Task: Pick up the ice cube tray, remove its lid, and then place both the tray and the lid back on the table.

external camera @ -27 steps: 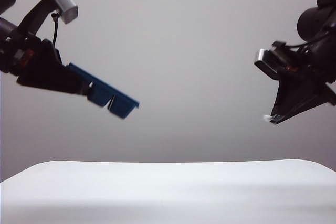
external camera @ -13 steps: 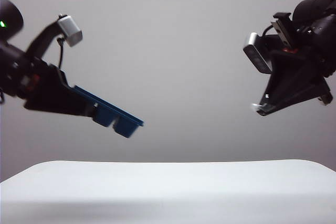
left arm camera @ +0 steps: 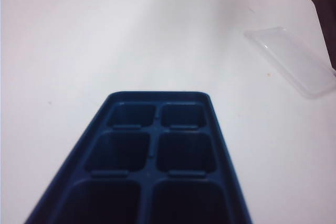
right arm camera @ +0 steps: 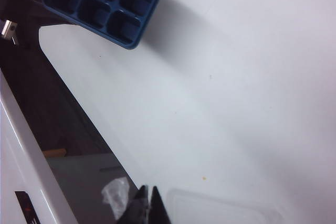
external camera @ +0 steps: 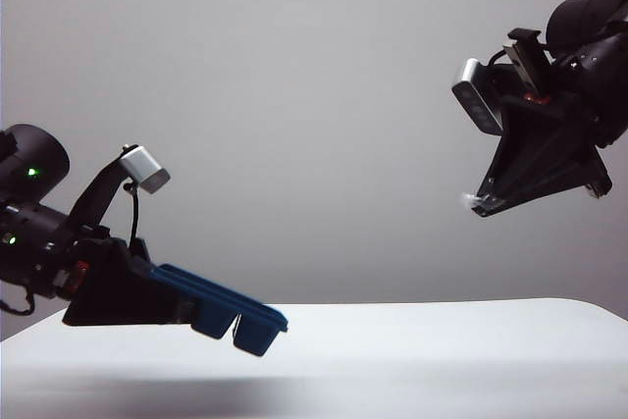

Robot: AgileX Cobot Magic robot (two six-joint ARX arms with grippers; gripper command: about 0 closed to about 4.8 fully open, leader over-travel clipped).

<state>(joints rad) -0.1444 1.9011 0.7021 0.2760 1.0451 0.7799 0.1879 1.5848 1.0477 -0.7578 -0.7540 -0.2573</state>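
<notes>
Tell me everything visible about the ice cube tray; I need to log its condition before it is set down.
The ice cube tray is dark navy blue, plastic-looking, with six empty square compartments in two rows and a flat rim. Its lid is off. The left gripper holds it by one short end, its fingers hidden under the tray in the left wrist view. It tilts down toward its free end, low over the white table; whether it touches the table is unclear.

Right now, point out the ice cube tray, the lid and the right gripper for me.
ice cube tray [left arm camera: 157,153], left wrist view, centre divider.
lid [left arm camera: 293,62], left wrist view, flat middle.
right gripper [right arm camera: 146,193], right wrist view, between the shut fingertips.
</notes>
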